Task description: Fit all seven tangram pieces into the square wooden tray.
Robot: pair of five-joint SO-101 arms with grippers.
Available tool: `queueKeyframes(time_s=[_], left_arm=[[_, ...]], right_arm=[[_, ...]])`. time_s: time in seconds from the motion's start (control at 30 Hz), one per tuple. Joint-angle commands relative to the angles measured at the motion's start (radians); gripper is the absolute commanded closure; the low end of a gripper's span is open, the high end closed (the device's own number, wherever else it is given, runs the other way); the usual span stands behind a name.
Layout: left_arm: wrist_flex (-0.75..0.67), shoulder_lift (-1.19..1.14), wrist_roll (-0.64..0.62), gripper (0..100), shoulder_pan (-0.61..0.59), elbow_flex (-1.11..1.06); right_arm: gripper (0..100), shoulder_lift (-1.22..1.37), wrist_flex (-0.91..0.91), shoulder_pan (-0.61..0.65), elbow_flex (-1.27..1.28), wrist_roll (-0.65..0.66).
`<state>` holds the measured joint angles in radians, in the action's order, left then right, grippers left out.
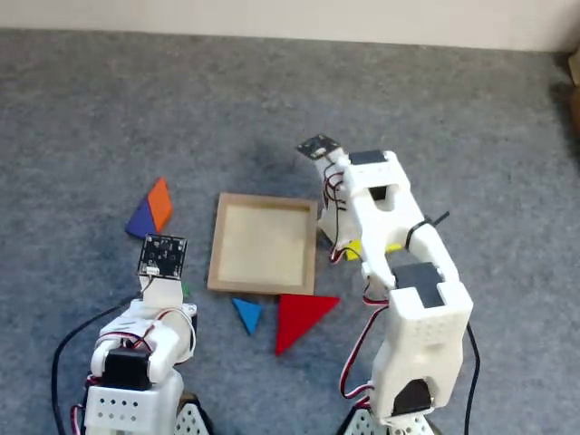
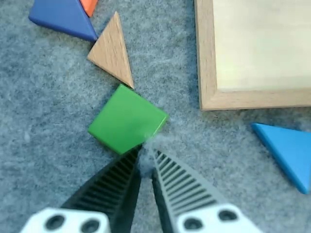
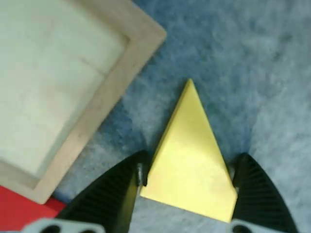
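Note:
The square wooden tray [image 1: 263,243] lies empty mid-table. My right gripper [image 3: 189,174] holds the yellow triangle [image 3: 192,155] by its two slanted sides, just off the tray's corner [image 3: 141,39]; in the high view the yellow triangle [image 1: 352,249] peeks out beneath that arm. My left gripper [image 2: 146,154] is shut and empty, its tips at a corner of the green square [image 2: 127,118]. A tan triangle [image 2: 112,51], a dark blue triangle [image 2: 63,17] and an orange piece [image 2: 88,6] lie beyond the square. The light blue triangle [image 1: 246,313] and red triangle [image 1: 299,317] sit before the tray.
Grey carpet covers the table. The left arm [image 1: 149,335] stands at the near left, the right arm [image 1: 399,263] beside the tray's right edge. The orange piece [image 1: 159,201] and dark blue triangle [image 1: 140,219] lie left of the tray.

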<state>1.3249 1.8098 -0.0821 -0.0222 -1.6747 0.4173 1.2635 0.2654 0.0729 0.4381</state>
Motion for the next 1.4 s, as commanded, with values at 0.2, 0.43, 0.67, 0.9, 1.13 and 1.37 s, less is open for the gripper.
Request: queueKeyframes(time_s=[0.2, 0.43, 0.67, 0.9, 1.13, 1.37], left_arm=[[0.006, 0.008, -0.005, 100, 0.001, -0.021], [0.006, 0.008, -0.005, 100, 0.001, -0.021], [0.006, 0.008, -0.005, 100, 0.001, -0.021], [0.006, 0.008, -0.005, 100, 0.001, -0.021], [0.006, 0.008, -0.005, 100, 0.001, -0.021], [0.006, 0.008, -0.005, 100, 0.001, -0.021]], right_arm=[[72.8, -0.001, 0.038, -0.05, -0.008, -0.253], [72.8, -0.001, 0.027, -0.104, -0.008, -0.427], [72.8, -0.001, 0.027, -0.159, -0.015, -0.543], [72.4, -0.018, 0.038, -0.125, -0.053, -0.437], [65.9, -0.211, 0.027, -0.117, 0.007, -0.374], [65.6, -0.335, -0.125, -0.077, 0.259, -0.301]])
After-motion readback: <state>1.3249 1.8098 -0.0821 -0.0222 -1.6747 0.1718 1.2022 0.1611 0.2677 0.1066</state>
